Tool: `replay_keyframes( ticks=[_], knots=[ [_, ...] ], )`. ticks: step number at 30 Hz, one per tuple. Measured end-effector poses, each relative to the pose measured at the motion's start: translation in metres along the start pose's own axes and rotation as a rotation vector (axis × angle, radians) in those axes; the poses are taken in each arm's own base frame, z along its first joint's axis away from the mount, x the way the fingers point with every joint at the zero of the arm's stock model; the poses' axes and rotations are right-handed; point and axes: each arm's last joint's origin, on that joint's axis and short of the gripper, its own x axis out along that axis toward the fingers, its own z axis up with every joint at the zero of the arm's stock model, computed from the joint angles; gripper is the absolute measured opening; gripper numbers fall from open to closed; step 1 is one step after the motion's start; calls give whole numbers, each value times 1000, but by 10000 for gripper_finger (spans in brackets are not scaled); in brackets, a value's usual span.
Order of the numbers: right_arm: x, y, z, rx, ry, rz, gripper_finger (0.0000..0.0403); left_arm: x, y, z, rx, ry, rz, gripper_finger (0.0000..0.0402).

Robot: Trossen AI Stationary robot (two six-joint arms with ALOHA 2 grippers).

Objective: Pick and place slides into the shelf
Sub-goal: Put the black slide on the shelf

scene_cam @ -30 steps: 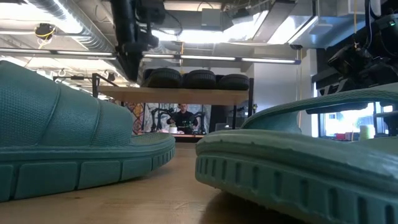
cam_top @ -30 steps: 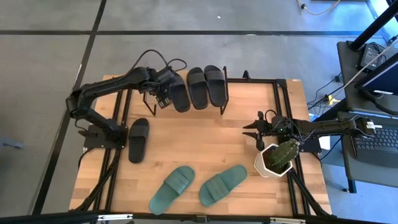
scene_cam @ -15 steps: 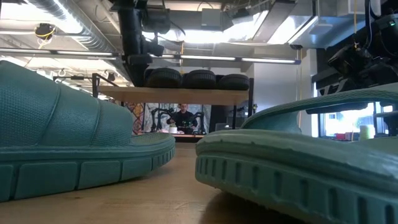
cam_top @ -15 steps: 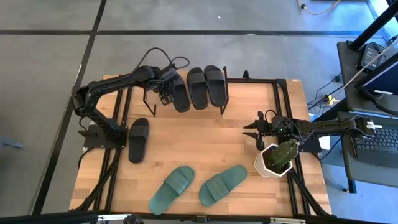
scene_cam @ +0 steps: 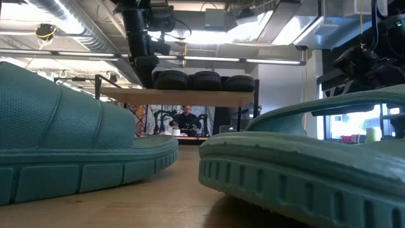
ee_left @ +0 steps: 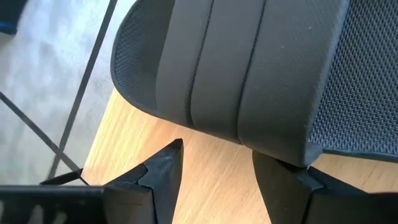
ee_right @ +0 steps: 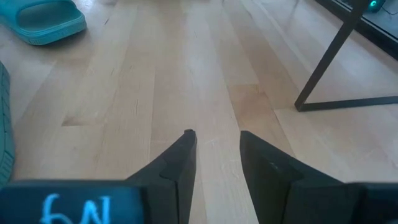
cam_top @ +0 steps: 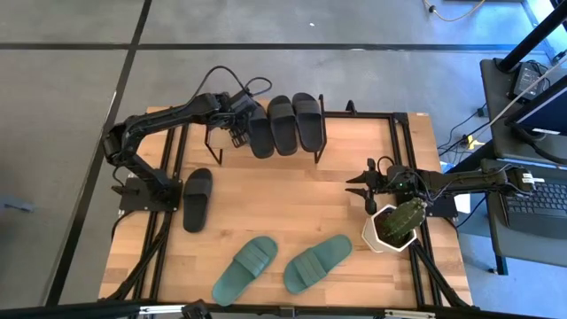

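Observation:
Three black slides lie side by side on the shelf, whose board also shows in the low view. The leftmost slide is next to my open left gripper, which stands at its left side. Another black slide lies flat on the table near the left edge. Two teal slides lie near the near edge and fill the low view's foreground. My right gripper is open low over the table's right part, touching nothing. My left gripper comes at the leftmost black slide from the table's left, pointing steeply down, just above the shelf board. One fingertip meets the slide's sole edge on its long left side; the other finger stands free. The slide lies flat on the board.
A white pot with a green plant stands near the right edge, just to the near side of my right gripper. Black frame rails run along the table's sides. Bare wood lies between the shelf and the teal slides. A person sits in the room beyond the shelf.
My left gripper has moved a little toward the table's far edge and right, staying open. The leftmost slide on the shelf has shifted right and turned straighter, so it now lies closer to the middle slide.

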Motion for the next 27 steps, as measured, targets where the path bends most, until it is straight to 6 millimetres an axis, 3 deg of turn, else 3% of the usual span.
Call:
replay_keyframes(
  ticks=[9, 13, 17, 22, 27],
  knots=[
    [0, 0, 0, 1, 1, 0, 126, -5, 4, -4, 11, 18, 68, 185],
    [0, 0, 0, 2, 1, 0, 126, -20, 7, -11, -13, -7, 67, 185],
    [0, 0, 0, 2, 1, 0, 126, -47, 3, -18, -35, -97, 13, 185],
    [0, 0, 0, 1, 1, -1, 126, -89, -19, -32, 51, -223, -31, 185],
    [0, 0, 0, 1, 1, -1, 126, -127, -61, -56, 211, -297, -46, 185]
  ],
)
